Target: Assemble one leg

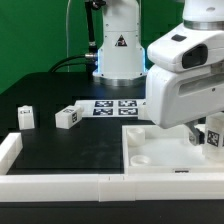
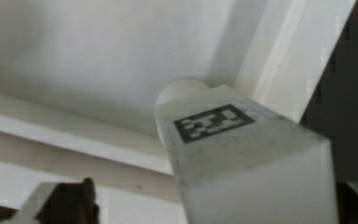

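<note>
The leg (image 2: 247, 160) is a white post with a black-and-white tag (image 2: 217, 122). It stands between my gripper's (image 2: 211, 202) jaws, over a corner of the large white panel (image 2: 105, 60). One dark finger (image 2: 357, 200) lies against the leg. The other finger (image 2: 64, 205) stands apart from it, with a strip of panel showing between. In the exterior view my gripper (image 1: 205, 135) is low over the panel (image 1: 165, 150) at that view's right, with the leg's tag (image 1: 213, 140) beside it. The leg's lower end is hidden.
Two loose legs (image 1: 25, 117) (image 1: 67, 118) lie on the black table at the exterior view's left. The marker board (image 1: 112, 107) lies behind them by the robot base (image 1: 118, 55). A round socket (image 1: 145, 158) shows in the panel. A white rim (image 1: 60, 184) runs along the front.
</note>
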Robot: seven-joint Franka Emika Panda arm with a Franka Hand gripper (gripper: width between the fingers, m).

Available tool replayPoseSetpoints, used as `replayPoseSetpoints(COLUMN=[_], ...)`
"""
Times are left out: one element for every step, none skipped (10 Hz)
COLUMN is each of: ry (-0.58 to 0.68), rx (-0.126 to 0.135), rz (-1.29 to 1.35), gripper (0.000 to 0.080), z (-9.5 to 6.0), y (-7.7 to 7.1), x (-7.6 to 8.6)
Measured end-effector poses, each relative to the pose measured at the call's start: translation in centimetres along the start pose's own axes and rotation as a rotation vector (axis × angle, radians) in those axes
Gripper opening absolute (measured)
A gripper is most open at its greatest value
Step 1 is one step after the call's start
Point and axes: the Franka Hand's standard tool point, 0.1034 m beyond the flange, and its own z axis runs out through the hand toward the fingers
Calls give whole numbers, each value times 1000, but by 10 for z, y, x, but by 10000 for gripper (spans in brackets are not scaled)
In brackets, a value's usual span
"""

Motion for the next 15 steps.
replayPoseSetpoints(ry=[0,0,0,0,0,-2,-14,-12,-13,-14,-16,-17,-18,-18,-18], rx=[0,0,0,0,1,3,6,12,11,11,7,6,2,1,0], rz=[2,3,3,3,32,51,127,307,477,613,741,842,973,1076,1172], gripper=[428,428,290,291,291,291,291,291,291,291,291,291,291,292,292], z=[0,0,0,0,0,0,0,1,1,1,2,3,3,3,3], y=[0,0,0,0,0,1,5,6,5,2,3,3,4,4,5], x=[0,0,0,0,0,-1,-1,-1,-1,0,-1,-1,-1,-1,-1])
